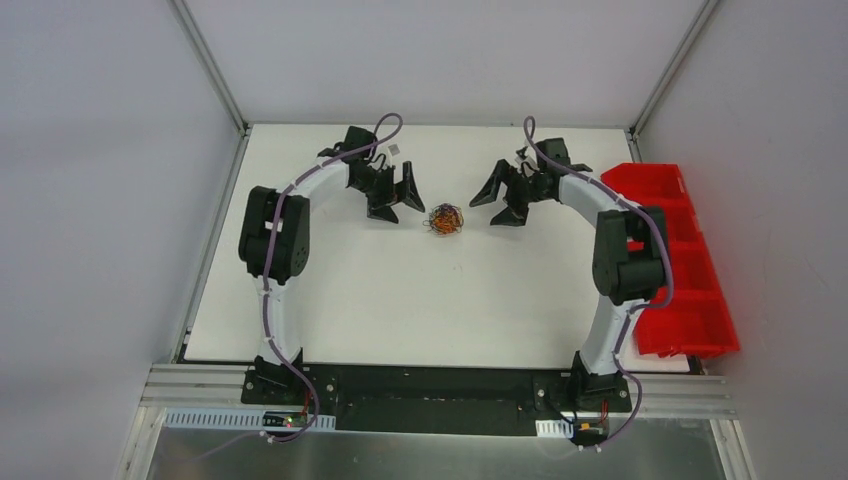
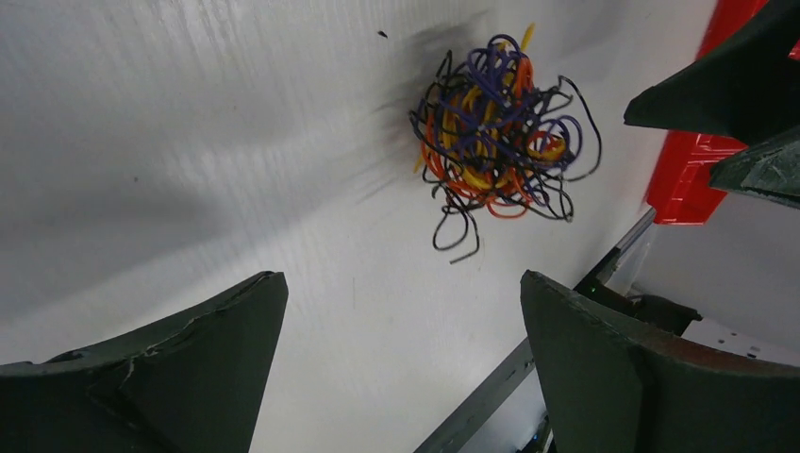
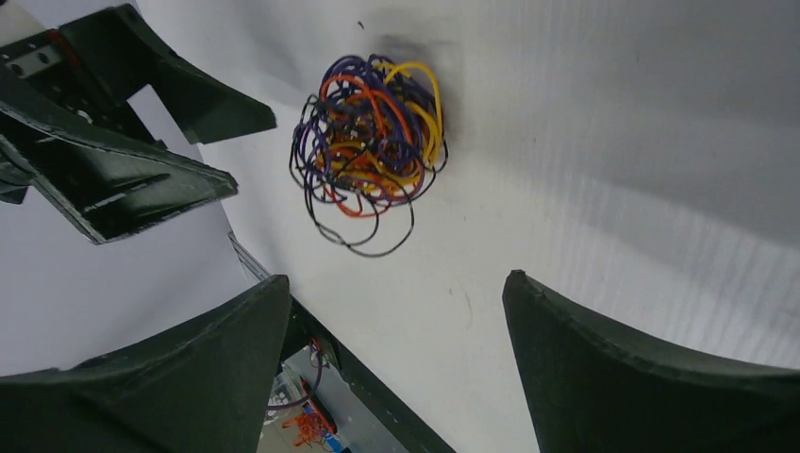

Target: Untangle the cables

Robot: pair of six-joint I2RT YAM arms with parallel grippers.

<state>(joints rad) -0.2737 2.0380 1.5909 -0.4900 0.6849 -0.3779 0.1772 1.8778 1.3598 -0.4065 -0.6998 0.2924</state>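
**Reference item:** the cables (image 1: 445,219). All positions below are given relative to this item.

**Cables.** The wires form a single compact ball resting on the white table (image 1: 400,300), in its far half and about midway across its width. The wrist views show purple, orange, yellow, red and black strands wound together (image 2: 495,132). A few thin black loops stand out from the edge of the ball nearest each camera (image 3: 370,142). No strand lies apart from the ball.

**Left gripper** (image 1: 402,205). It sits just beside the ball on the robot's left, with its fingers pointing toward it. The jaws are spread wide (image 2: 401,283) and nothing is between them. There is no contact with the ball.

**Right gripper** (image 1: 487,212). It sits just beside the ball on the opposite side, facing it. The jaws are also spread wide (image 3: 396,279) with nothing between them, and a strip of bare table separates the fingertips from the ball.

**Red bin** (image 1: 680,260). A row of compartments sits well apart from the ball, beyond the right gripper, at the table edge.
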